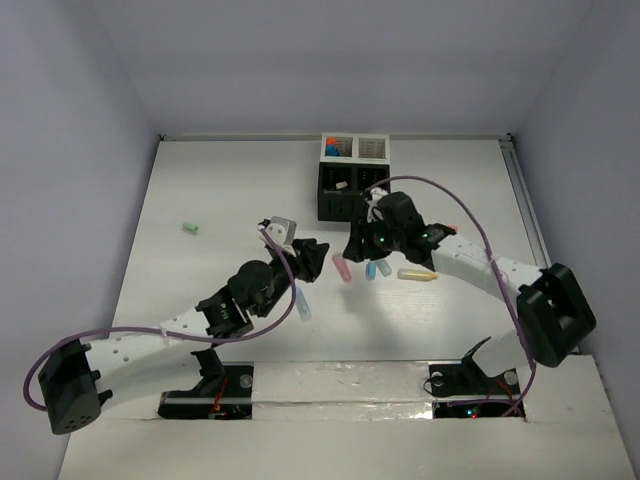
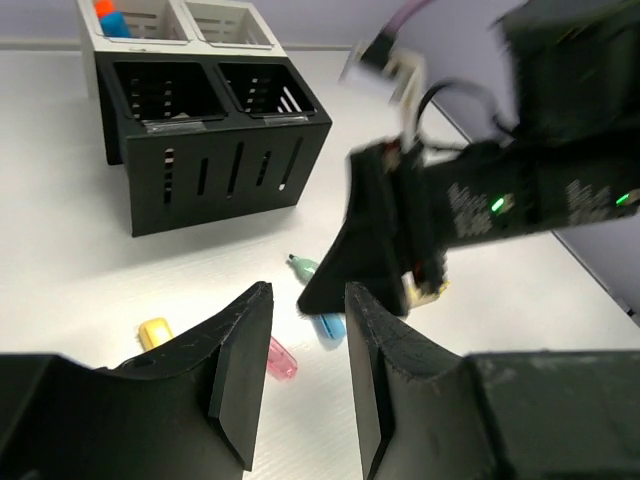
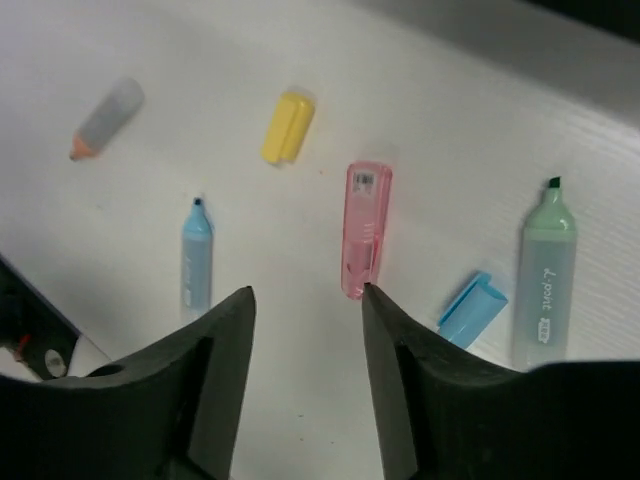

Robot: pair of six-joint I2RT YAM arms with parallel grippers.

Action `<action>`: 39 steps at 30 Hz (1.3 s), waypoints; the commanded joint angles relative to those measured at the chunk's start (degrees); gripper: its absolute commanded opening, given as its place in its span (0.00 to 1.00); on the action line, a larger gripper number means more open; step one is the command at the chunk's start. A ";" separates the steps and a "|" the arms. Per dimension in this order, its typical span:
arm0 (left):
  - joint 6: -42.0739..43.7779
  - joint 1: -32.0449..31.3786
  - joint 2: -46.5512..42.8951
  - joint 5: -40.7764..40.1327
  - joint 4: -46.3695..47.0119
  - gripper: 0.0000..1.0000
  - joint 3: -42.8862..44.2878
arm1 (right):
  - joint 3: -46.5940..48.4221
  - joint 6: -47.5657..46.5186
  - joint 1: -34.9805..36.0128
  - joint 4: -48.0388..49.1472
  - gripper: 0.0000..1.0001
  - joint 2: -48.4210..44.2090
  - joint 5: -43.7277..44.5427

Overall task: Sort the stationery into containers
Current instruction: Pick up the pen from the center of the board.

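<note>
Top external: I read the organizer at 12 o'clock on the table. The right gripper hangs just at its 6 o'clock, above the pink highlighter. The left gripper waits at that highlighter's 9 o'clock.

Left wrist: the left gripper is spread and carries nothing, and it faces the organizer's black half.

Right wrist: the right gripper is released and empty. The pink highlighter lies at its 1 o'clock, with its near end beside the right finger. I judge this to be the pick. Shift toward 1 o'clock and centre the barrel crosswise between the jaws. Then descend, staying clear of the blue cap at 3 o'clock.
</note>
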 commanded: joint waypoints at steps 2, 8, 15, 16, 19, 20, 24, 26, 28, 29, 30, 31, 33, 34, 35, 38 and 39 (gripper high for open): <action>-2.01 -0.17 -5.39 -2.85 0.82 0.32 -1.48 | 3.46 -4.41 4.84 -3.49 0.66 6.66 4.43; -2.80 0.36 -10.93 -5.31 -2.10 0.35 -4.73 | 10.57 -6.17 7.83 -6.22 0.73 16.77 11.37; -3.77 0.36 -16.03 -6.80 -2.89 0.35 -9.39 | 15.67 -6.26 9.07 -9.21 0.71 25.92 22.01; -3.68 0.36 -16.30 -6.89 -2.89 0.35 -9.83 | 16.12 -6.26 9.07 -9.65 0.69 26.54 22.72; -2.98 0.89 -17.18 -7.68 -2.89 0.35 -10.62 | 17.52 -5.82 9.60 -11.05 0.34 28.74 25.44; -2.89 0.89 -17.44 -7.95 -2.80 0.35 -10.88 | 17.53 -5.73 9.60 -11.06 0.28 28.66 25.80; -2.19 0.89 -19.81 -9.79 -2.36 0.36 -12.55 | 18.75 -6.08 9.60 -10.00 0.12 23.75 26.68; -1.66 0.89 -20.69 -10.15 -1.84 0.36 -13.70 | 22.16 -6.87 8.99 -9.21 0.10 20.23 27.82; -1.31 0.89 -21.49 -10.76 -1.92 0.36 -14.40 | 24.81 -8.01 7.59 -7.21 0.09 17.60 26.34; -1.31 0.89 -21.66 -10.76 -2.01 0.36 -14.66 | 25.95 -8.28 5.84 -5.88 0.09 16.97 25.55; -1.31 0.89 -21.67 -10.67 -2.01 0.36 -14.93 | 28.14 -8.72 4.87 -4.57 0.09 16.53 24.23; -1.57 0.89 -21.67 -10.50 -2.01 0.36 -15.10 | 29.38 -8.89 3.90 -2.29 0.09 16.27 24.04; -1.83 0.89 -21.23 -9.89 -2.19 0.36 -15.19 | 33.06 -9.68 0.83 0.27 0.10 16.61 23.96; -1.83 0.89 -21.05 -9.62 -2.01 0.36 -15.19 | 34.21 -9.95 -0.23 3.15 0.10 17.05 23.96; -1.92 0.89 -20.88 -9.45 -1.92 0.36 -15.19 | 35.36 -10.21 -1.37 4.92 0.10 18.36 24.22; -2.27 0.89 -20.17 -8.83 -1.75 0.36 -15.02 | 40.10 -10.48 -6.38 10.55 0.10 21.52 24.31; -2.19 0.89 -20.00 -8.39 -1.75 0.36 -15.02 | 41.51 -10.04 -7.61 12.04 0.11 24.06 24.39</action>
